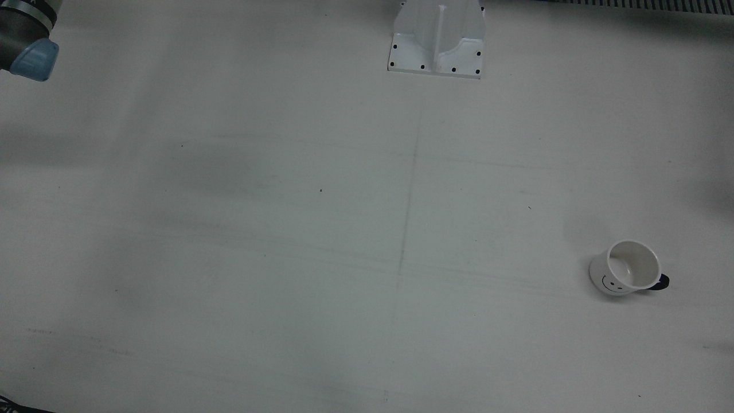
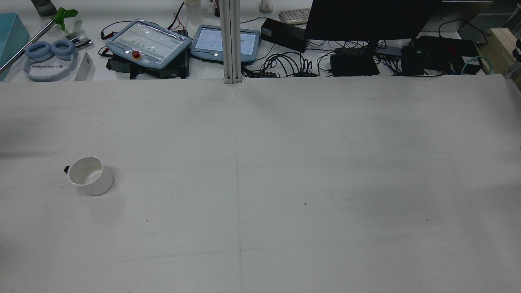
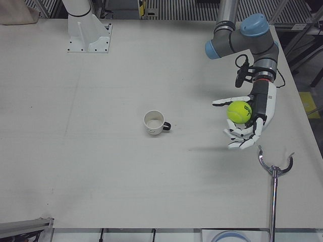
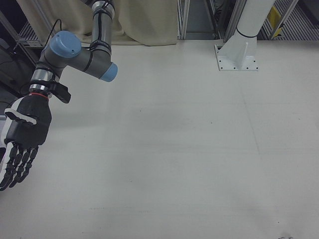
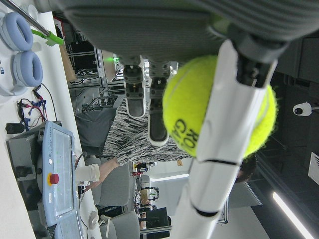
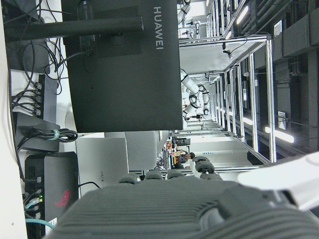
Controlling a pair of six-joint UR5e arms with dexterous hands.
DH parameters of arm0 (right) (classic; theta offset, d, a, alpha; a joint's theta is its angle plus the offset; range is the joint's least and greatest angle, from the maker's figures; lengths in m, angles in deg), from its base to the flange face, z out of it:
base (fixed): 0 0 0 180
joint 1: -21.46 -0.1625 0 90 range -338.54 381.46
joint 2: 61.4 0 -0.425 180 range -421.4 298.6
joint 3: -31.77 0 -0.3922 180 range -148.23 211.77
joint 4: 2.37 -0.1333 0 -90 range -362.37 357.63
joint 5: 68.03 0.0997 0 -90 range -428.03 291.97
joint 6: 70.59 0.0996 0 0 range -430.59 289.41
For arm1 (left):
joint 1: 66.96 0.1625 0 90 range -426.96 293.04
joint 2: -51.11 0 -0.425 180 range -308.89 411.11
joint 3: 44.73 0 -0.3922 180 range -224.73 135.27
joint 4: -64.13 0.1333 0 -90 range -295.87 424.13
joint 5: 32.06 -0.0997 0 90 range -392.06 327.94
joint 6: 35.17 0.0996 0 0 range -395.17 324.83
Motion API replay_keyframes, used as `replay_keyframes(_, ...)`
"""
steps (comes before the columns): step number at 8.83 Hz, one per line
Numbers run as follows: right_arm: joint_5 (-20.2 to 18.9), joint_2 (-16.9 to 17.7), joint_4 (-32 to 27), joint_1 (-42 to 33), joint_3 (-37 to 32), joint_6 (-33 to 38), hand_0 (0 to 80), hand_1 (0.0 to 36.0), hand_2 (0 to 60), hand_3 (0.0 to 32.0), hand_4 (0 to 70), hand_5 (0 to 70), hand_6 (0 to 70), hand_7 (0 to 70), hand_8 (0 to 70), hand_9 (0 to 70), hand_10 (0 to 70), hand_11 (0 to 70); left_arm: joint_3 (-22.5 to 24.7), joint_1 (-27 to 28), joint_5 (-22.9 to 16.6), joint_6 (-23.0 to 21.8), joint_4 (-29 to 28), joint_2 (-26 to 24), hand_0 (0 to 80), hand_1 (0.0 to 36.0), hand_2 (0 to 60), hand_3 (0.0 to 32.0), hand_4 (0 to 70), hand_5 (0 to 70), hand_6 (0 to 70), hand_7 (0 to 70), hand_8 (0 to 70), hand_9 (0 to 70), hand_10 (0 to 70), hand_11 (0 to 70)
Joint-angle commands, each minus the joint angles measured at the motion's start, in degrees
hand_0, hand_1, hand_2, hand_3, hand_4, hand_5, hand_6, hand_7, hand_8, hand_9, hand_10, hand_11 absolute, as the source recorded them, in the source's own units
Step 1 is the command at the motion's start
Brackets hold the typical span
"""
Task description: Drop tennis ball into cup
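Note:
A white cup point(image 3: 154, 122) with a dark handle and a smiley face stands upright and empty on the table; it also shows in the front view point(image 1: 628, 268) and the rear view point(image 2: 90, 176). My left hand point(image 3: 247, 121) is shut on a yellow-green tennis ball point(image 3: 239, 112) and holds it above the table, well to the right of the cup in the left-front view. The ball point(image 5: 219, 107) fills the left hand view between the fingers point(image 5: 224, 124). My right hand point(image 4: 22, 139) hangs open and empty, fingers nearly level, off the table's far side from the cup.
A white arm pedestal stands at the table's robot side. A metal rod with a claw end point(image 3: 275, 171) lies near the left hand. Teach pendants point(image 2: 148, 40), a monitor point(image 2: 366, 16) and cables lie beyond the table's operator edge.

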Motion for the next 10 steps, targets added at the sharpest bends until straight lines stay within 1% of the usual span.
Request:
replay_keyframes(1, 0.0, 0.0, 0.0, 0.0, 0.0, 0.0, 0.0, 0.0, 0.0, 0.0, 0.0, 0.0, 0.0, 0.0, 0.0, 0.0, 0.0, 0.0, 0.1, -0.1, 0.0, 0.0, -0.1, 0.0, 79.7, 28.2, 6.6, 0.0, 5.9, 22.8, 70.0, 70.0, 36.7, 45.7, 15.6, 25.8)
replay_keyframes(2, 0.0, 0.0, 0.0, 0.0, 0.0, 0.0, 0.0, 0.0, 0.0, 0.0, 0.0, 0.0, 0.0, 0.0, 0.0, 0.0, 0.0, 0.0, 0.8, -0.2, 0.0, 0.0, 0.0, 0.0, 79.3, 28.4, 6.5, 0.0, 5.9, 22.0, 67.8, 70.0, 35.6, 45.8, 15.6, 25.7)
replay_keyframes(3, 0.0, 0.0, 0.0, 0.0, 0.0, 0.0, 0.0, 0.0, 0.0, 0.0, 0.0, 0.0, 0.0, 0.0, 0.0, 0.0, 0.0, 0.0, 1.7, -0.2, 0.0, 0.0, 0.1, 0.3, 79.7, 28.3, 7.0, 0.0, 6.0, 22.8, 70.0, 70.0, 36.5, 45.5, 15.3, 25.4)
replay_keyframes(4, 0.0, 0.1, 0.0, 0.0, 0.0, 0.0, 0.0, 0.0, 0.0, 0.0, 0.0, 0.0, 0.0, 0.0, 0.0, 0.0, 0.0, 0.0, 3.3, -0.6, 0.0, 0.2, 0.0, 2.1, 79.7, 28.7, 6.1, 0.0, 6.1, 21.6, 68.1, 70.0, 35.3, 45.4, 15.2, 25.2)
replay_keyframes(5, 0.0, 0.0, 0.0, 0.0, 0.0, 0.0, 0.0, 0.0, 0.0, 0.0, 0.0, 0.0, 0.0, 0.0, 0.0, 0.0, 0.0, 0.0, 6.4, -0.5, -0.3, 0.7, 0.0, 4.0, 79.7, 28.5, 6.8, 0.0, 6.3, 22.4, 70.0, 70.0, 35.9, 45.2, 15.3, 25.3)
replay_keyframes(6, 0.0, 0.0, 0.0, 0.0, 0.0, 0.0, 0.0, 0.0, 0.0, 0.0, 0.0, 0.0, 0.0, 0.0, 0.0, 0.0, 0.0, 0.0, 8.6, 0.0, -0.5, 1.3, 1.1, 4.9, 79.7, 28.6, 6.6, 0.0, 6.7, 21.9, 69.4, 70.0, 35.3, 45.1, 15.2, 25.2)
replay_keyframes(7, 0.0, 0.0, 0.0, 0.0, 0.0, 0.0, 0.0, 0.0, 0.0, 0.0, 0.0, 0.0, 0.0, 0.0, 0.0, 0.0, 0.0, 0.0, 9.3, 0.0, -0.7, 3.0, 1.4, 4.7, 79.7, 28.4, 7.3, 0.0, 7.0, 22.6, 70.0, 70.0, 35.8, 44.7, 15.0, 24.9)
replay_keyframes(8, 0.0, 0.0, 0.0, 0.0, 0.0, 0.0, 0.0, 0.0, 0.0, 0.0, 0.0, 0.0, 0.0, 0.0, 0.0, 0.0, 0.0, 0.0, 9.5, 0.9, -0.8, 4.4, 1.6, 4.5, 79.1, 28.4, 6.2, 0.0, 7.4, 21.4, 68.0, 70.0, 34.7, 44.8, 14.7, 24.5)
replay_keyframes(9, 0.0, 0.0, 0.0, 0.0, 0.0, 0.0, 0.0, 0.0, 0.0, 0.0, 0.0, 0.0, 0.0, 0.0, 0.0, 0.0, 0.0, 0.0, 9.9, 2.9, -0.7, 4.7, 1.9, 4.2, 79.5, 28.2, 7.1, 0.0, 7.3, 22.6, 70.0, 70.0, 35.8, 44.6, 14.9, 24.7)
replay_keyframes(10, 0.0, 0.0, 0.0, 0.0, 0.0, 0.0, 0.0, 0.0, 0.0, 0.0, 0.0, 0.0, 0.0, 0.0, 0.0, 0.0, 0.0, 0.0, 10.9, 4.4, -0.6, 7.4, 2.1, 3.9, 78.4, 28.1, 6.7, 0.0, 7.6, 21.7, 69.8, 70.0, 35.3, 45.1, 15.0, 24.8)
